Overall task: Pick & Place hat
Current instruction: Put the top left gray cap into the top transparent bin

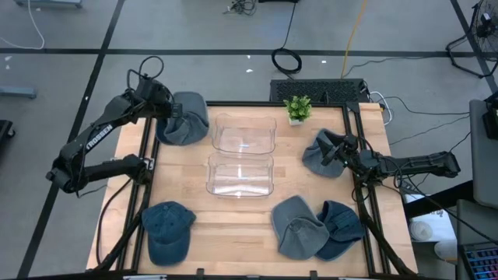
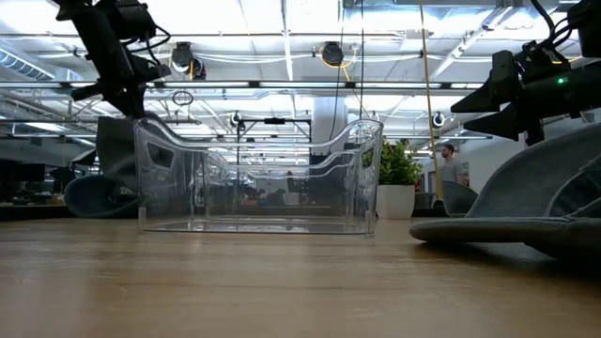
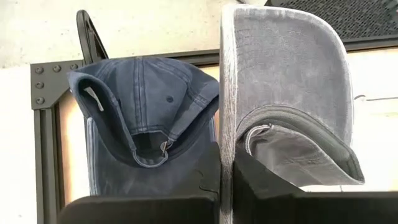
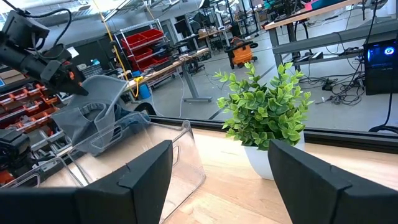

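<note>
At the table's far left corner my left gripper (image 1: 166, 111) is shut on a grey hat (image 3: 292, 81), which hangs beside the far clear bin (image 1: 243, 132). A dark blue hat (image 3: 143, 118) lies on the table under it, inside up. At the right, my right gripper (image 4: 217, 180) stands open and level above another grey hat (image 1: 315, 158), with nothing between its fingers. It faces the potted plant (image 4: 264, 109). My left gripper pinches the grey hat by the side edge of its brim (image 3: 226, 130) between its two fingers. The fingers slant down from the table's left side. The hat hangs with its inside toward the wrist camera, raised above the blue hat; its lowest part is hidden.
A second clear bin (image 1: 240, 173) stands mid-table. Along the near edge lie a blue hat (image 1: 167, 229), a grey hat (image 1: 298, 227) and another blue hat (image 1: 341, 225). A black frame (image 3: 43, 124) borders the table.
</note>
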Motion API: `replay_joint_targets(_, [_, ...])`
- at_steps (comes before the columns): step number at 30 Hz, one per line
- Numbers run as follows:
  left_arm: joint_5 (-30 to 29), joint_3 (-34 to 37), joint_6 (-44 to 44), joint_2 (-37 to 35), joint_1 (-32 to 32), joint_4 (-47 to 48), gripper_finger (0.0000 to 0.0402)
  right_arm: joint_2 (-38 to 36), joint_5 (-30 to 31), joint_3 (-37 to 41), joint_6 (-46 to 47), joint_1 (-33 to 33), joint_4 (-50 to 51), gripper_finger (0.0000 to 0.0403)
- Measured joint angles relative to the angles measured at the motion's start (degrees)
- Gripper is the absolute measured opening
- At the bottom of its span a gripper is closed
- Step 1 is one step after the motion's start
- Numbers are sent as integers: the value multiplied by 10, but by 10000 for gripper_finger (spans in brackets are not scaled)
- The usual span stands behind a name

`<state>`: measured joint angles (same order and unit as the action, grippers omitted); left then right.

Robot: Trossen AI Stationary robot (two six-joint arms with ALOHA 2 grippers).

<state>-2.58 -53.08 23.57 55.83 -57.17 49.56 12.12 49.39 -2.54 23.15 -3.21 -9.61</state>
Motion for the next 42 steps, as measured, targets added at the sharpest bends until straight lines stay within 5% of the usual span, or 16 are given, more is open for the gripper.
replay_joint_targets(14, [-2, -43, -14, -23, 0, -1, 8, 0, 0, 0, 47, 0, -15, 254])
replay_joint_targets(28, [-11, -261, -81, -21, 0, -1, 8, 0, -3, 0, 117, 0, -61, 254])
replay_joint_targets(34, [8, -344, -102, -21, 0, 0, 8, 0, -32, -14, 14, 0, -171, 254])
replay_joint_targets(42, [59, -441, -110, -8, 0, 0, 8, 4, -31, -95, -112, 0, -175, 253])
